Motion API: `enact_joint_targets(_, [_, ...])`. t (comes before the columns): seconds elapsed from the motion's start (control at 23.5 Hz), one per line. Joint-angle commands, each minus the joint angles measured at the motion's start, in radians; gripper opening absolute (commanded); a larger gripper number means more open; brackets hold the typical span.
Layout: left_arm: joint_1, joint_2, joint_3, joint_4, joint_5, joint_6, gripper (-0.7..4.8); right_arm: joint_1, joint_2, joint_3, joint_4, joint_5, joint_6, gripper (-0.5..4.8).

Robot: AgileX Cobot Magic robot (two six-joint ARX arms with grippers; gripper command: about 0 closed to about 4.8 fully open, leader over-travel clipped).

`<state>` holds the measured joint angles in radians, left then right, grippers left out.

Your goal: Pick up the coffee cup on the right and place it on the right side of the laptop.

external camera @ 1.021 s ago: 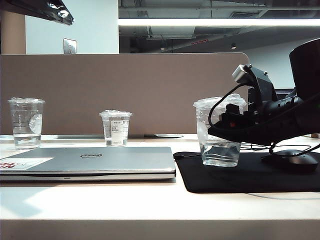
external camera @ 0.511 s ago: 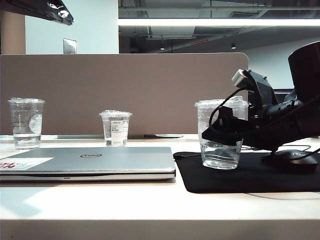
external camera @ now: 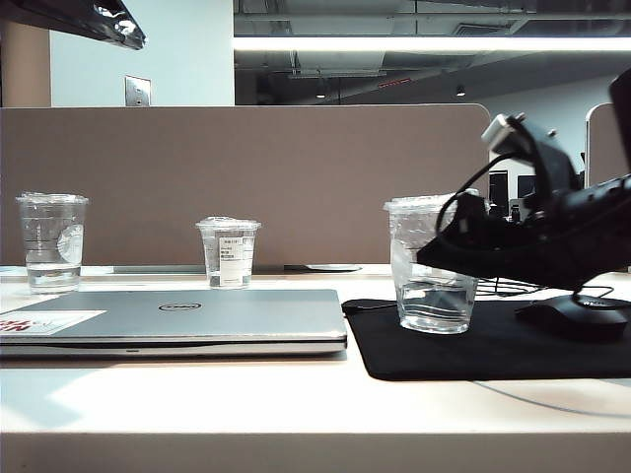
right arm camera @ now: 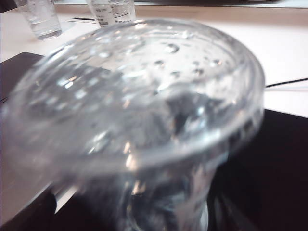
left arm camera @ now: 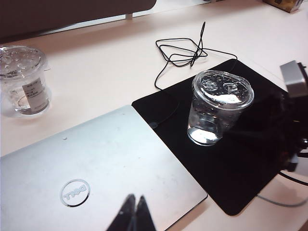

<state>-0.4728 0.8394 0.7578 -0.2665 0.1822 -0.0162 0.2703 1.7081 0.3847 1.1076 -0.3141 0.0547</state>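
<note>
The coffee cup (external camera: 430, 264) stands on the black mouse mat (external camera: 493, 347), right of the laptop (external camera: 177, 317), its right side partly hidden behind the right gripper (external camera: 434, 258), whose jaws are spread around it. The left gripper (left arm camera: 133, 214), fingers together, hangs over the laptop lid; a mouse (external camera: 577, 315) sits nearby

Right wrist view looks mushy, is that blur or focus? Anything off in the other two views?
Right wrist view: the coffee cup fills the frame, smeared and soft, too close to focus. Exterior view: bright ceiling strip behind, so the right end effector reads as a dark silhouette beside the cup. Left wrist view: sharp, with glare on the laptop; left end effector slightly blurred at the frame edge.
</note>
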Motion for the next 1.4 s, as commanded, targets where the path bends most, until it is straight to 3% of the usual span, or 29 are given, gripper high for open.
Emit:
enact_joint_targets(0.04, [-0.001, -0.002, 0.005, 0.013, 0.005, 0.001, -0.05, 0.0, -0.081, -0.061, 0.018, 0.007, -0.003, 4.79])
enact_joint_targets(0.09, [-0.001, -0.002, 0.005, 0.013, 0.005, 0.001, -0.05, -0.001, -0.103, -0.078, 0.018, 0.011, -0.003, 4.67])
enact_joint_targets(0.17, [-0.001, -0.002, 0.005, 0.013, 0.005, 0.002, -0.05, -0.001, -0.143, -0.103, 0.018, 0.024, -0.003, 3.81])
enact_joint_targets(0.34, [-0.001, -0.002, 0.005, 0.013, 0.005, 0.002, -0.05, -0.001, -0.252, -0.158, 0.018, 0.026, -0.003, 0.05])
enact_joint_targets(0.6, [-0.001, -0.002, 0.005, 0.013, 0.005, 0.001, -0.05, 0.0, -0.486, -0.193, -0.124, 0.068, -0.002, -0.05])
enact_joint_targets(0.89, [-0.001, -0.002, 0.005, 0.013, 0.005, 0.002, -0.05, 0.0, -0.803, -0.193, -0.455, 0.146, -0.004, -0.05])
enact_joint_targets(1.06, [-0.001, -0.002, 0.005, 0.013, 0.004, 0.001, -0.05, -0.001, -1.01, -0.193, -0.664, 0.248, -0.045, -0.05])
enact_joint_targets(1.4, [-0.001, -0.002, 0.005, 0.013, 0.005, 0.002, -0.05, -0.001, -1.221, -0.193, -0.883, 0.282, -0.059, -0.05])
